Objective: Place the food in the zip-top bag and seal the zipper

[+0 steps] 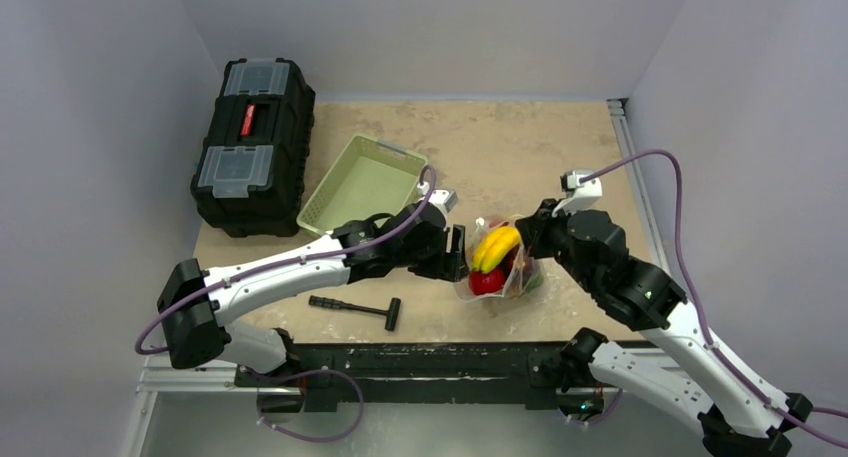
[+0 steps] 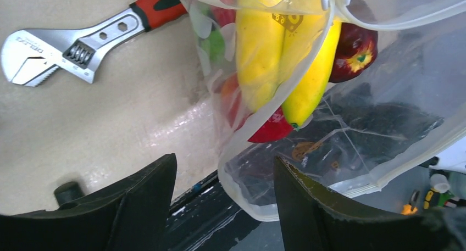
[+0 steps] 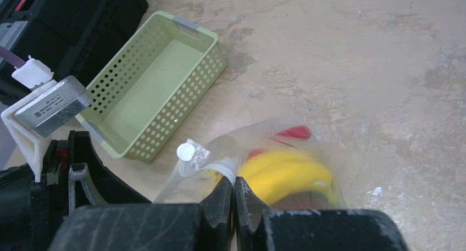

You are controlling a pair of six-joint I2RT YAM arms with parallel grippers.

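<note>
Right wrist: zip-top bag (image 3: 267, 143) in tool (image 3: 233, 186)

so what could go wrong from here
1. Only the right claw pinches the zip-top bag, by its mouth edge; a slip could drop it.
2. The bananas sit high at the mouth and may block the zipper.
3. The left claw is open and might grab only one wall.

The top camera looks down on the whole tan surface (image 1: 520, 147) from behind; both wrist cameras closely face the clear plastic zip-top bag (image 2: 357, 135).
</note>
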